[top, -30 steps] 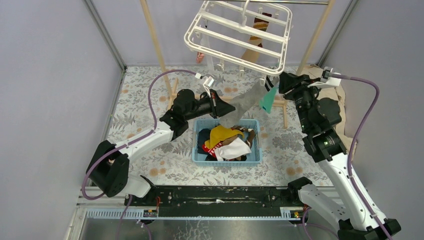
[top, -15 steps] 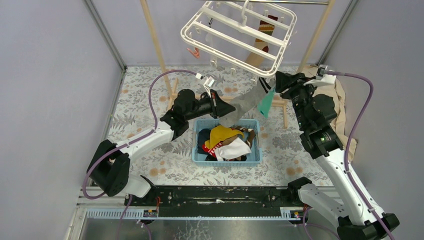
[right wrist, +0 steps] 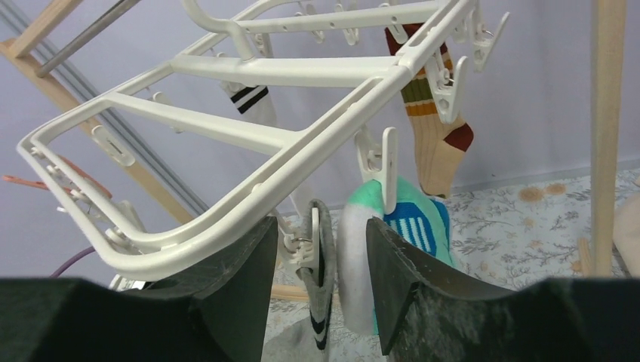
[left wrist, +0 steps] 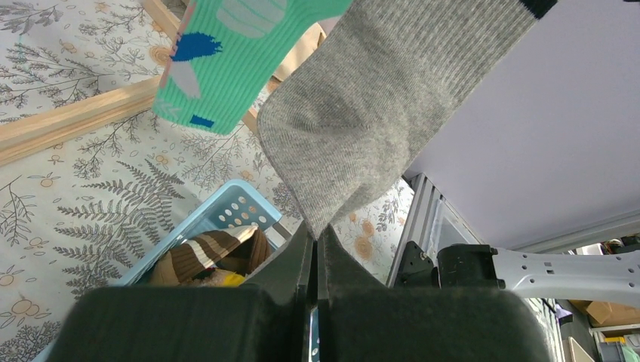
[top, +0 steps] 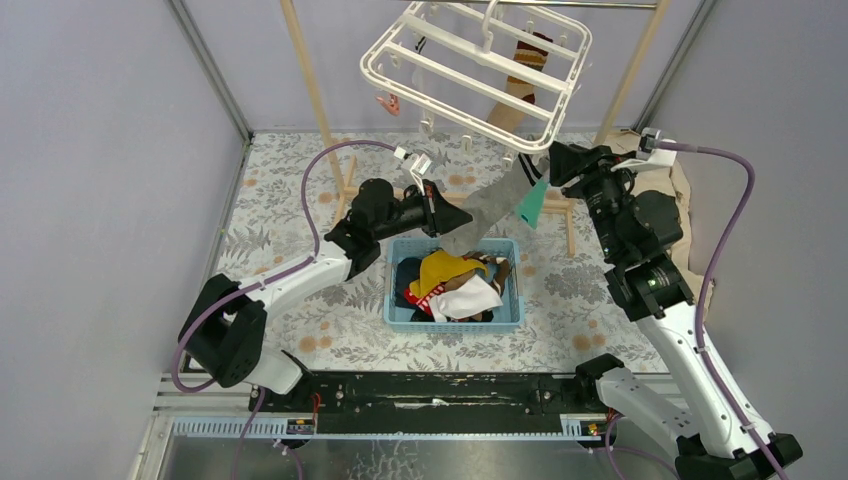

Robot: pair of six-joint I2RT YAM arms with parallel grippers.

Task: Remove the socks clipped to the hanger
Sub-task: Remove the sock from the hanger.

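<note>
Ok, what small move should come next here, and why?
Probably close the right jaws on the clip holding the grey sock: they stand open astride it, while the left jaws, shut on the sock's toe, hold it taut below the hanger.

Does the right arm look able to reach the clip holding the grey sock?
Probably yes: the right gripper is open just under the hanger, with the clip on the grey sock hanging between its fingers and nothing in front. The green sock crowds in beside it, though.
</note>
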